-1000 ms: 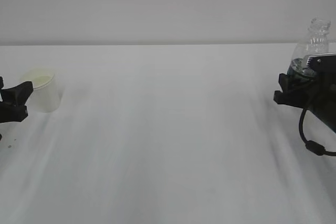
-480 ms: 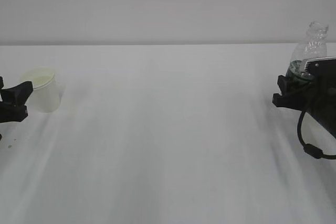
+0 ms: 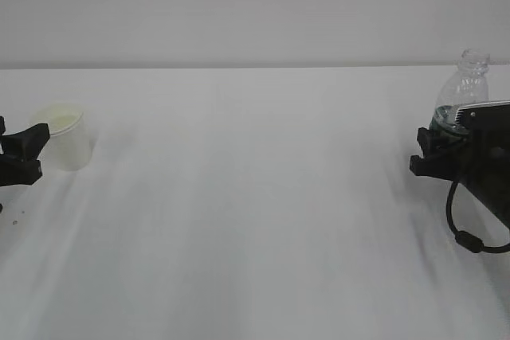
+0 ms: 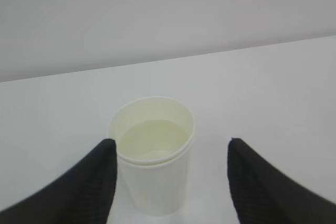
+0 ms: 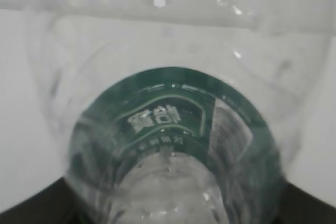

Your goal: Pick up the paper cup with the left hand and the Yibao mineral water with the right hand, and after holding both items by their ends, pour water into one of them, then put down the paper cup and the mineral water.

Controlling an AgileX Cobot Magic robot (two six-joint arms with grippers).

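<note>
A: Two task items are showing. The paper cup (image 3: 62,137) is standing upright at the left edge of the exterior view on the white table (image 3: 255,220). It is white and tapered, with a rolled rim and a pale cream interior; in the left wrist view it is appearing to hold a shallow level of liquid.

B: Is the left hand (image 4: 168,177) gripping it?

A: No. Its jaws are standing wide apart. The cup is sitting between the two black fingers (image 4: 84,187), close against the finger at lower left of the left wrist view, with a clear gap to the other finger.

B: And the Yibao mineral water (image 3: 464,85)?

A: It is sitting at the right edge of the exterior view: clear, ribbed, uncapped, with a dark green label band. The neck is leaning slightly toward the upper right.

B: Is the right hand (image 3: 437,153) holding it?

A: Its jaws are closing around the lower body of the bottle, which is filling the right wrist view; the green band and printed label are facing the camera.
</note>
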